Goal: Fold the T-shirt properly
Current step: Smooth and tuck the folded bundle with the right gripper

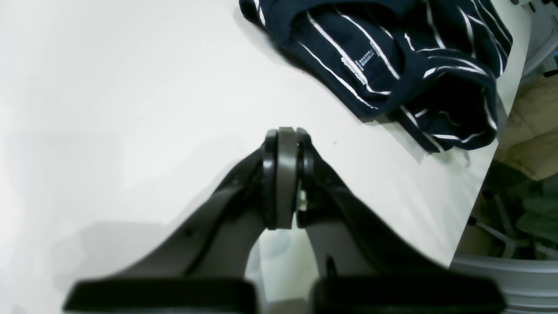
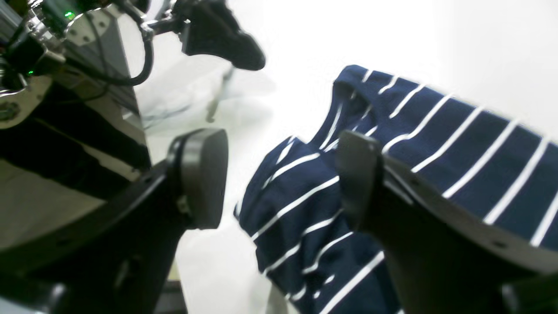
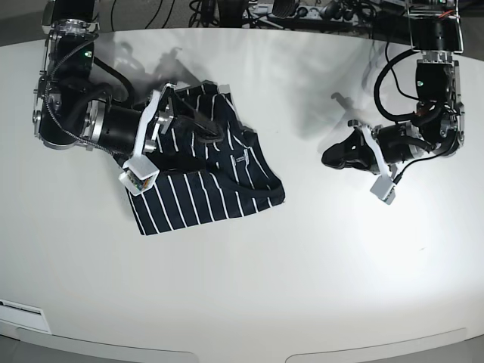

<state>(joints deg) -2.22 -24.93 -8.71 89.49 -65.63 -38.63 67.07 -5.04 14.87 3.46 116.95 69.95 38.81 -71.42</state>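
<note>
The crumpled navy white-striped cloth T-shirt (image 3: 204, 166) lies left of centre, under the right gripper (image 2: 283, 179), jaws wide; the left gripper (image 1: 285, 179), jaws closed empty, hovers well apart over the white surface (image 3: 302, 265).

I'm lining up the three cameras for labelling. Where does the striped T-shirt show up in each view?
Left wrist: the T-shirt is bunched at top right, beyond the shut left gripper.
Right wrist: it fills the centre and right, under the open right gripper.
Base: left of centre on the table.
Shared landmark: its white stripes.
</note>
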